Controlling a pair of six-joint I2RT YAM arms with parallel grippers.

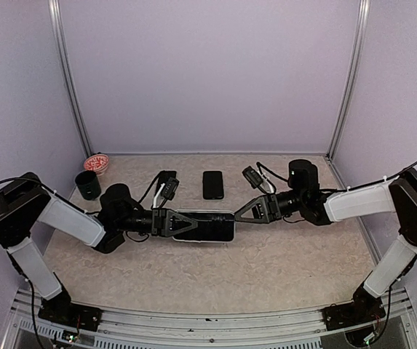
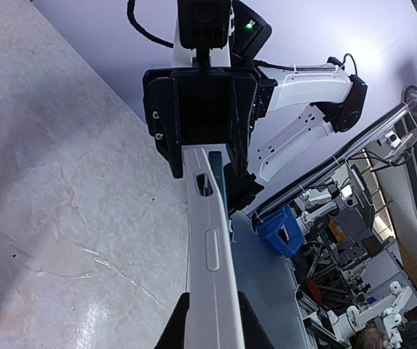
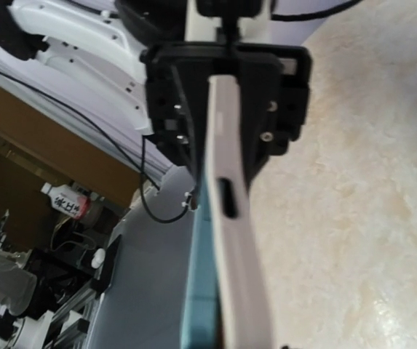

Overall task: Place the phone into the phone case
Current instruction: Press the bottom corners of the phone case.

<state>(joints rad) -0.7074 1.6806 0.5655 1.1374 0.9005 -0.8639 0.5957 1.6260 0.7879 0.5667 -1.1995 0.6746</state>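
Note:
The phone case (image 1: 204, 235) is white and lies level just above the table's middle, dark face up, with my left gripper (image 1: 179, 223) shut on its left end. In the left wrist view the white case (image 2: 212, 269) runs straight out from between my left gripper (image 2: 212, 320), and the teal edge of the phone (image 2: 227, 198) shows along it. My right gripper (image 1: 239, 216) is at the case's right end. In the right wrist view the case (image 3: 237, 240) and the teal phone (image 3: 202, 291) fill the middle. Only a speck of one finger (image 3: 288, 347) shows, standing off the case.
A flat black slab (image 1: 212, 185) lies on the table behind the case, with another black piece (image 1: 167, 178) to its left. A black cup (image 1: 88, 185) and a red-and-white dish (image 1: 97, 163) stand at the back left. A small black camera (image 1: 253, 177) with a cable sits on my right arm.

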